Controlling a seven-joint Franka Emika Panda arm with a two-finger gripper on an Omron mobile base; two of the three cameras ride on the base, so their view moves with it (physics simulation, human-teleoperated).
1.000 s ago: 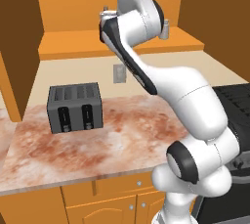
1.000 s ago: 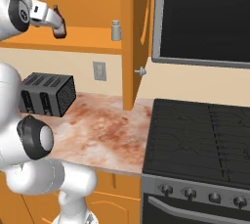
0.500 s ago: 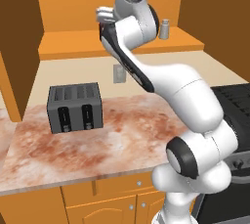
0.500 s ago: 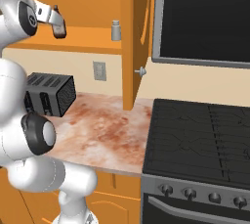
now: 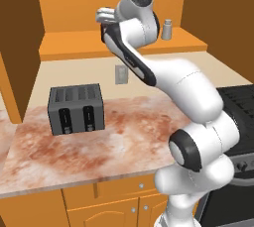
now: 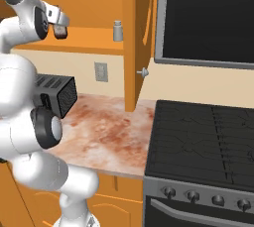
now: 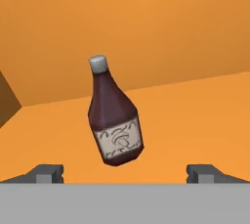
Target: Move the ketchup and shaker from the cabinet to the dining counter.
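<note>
The ketchup [image 7: 114, 120], a dark reddish-brown bottle with a pale label, stands on the orange shelf of the cabinet [image 5: 74, 43] straight ahead of my gripper [image 7: 129, 171]. It looks tilted in the rolled hand view. The two fingertips [image 7: 46, 173] sit wide apart with nothing between them, so the gripper is open and a short way from the bottle. In the left base view the gripper [image 5: 105, 16] reaches into the cabinet at shelf height. The light-grey shaker [image 5: 167, 29] [image 6: 117, 30] stands further right on the same shelf. The dining counter is out of view.
A grey toaster [image 5: 75, 108] sits on the marble worktop [image 5: 124, 141] under the cabinet. An open cabinet door [image 6: 141, 37] with a silver knob hangs right of the shelf. Right of that are a black stove [image 6: 203, 141] and a dark microwave [image 6: 208, 18].
The hand has shifted slightly and dipped a little at the shelf. The jaws have stayed wide open. Bottle and shaker have not moved.
</note>
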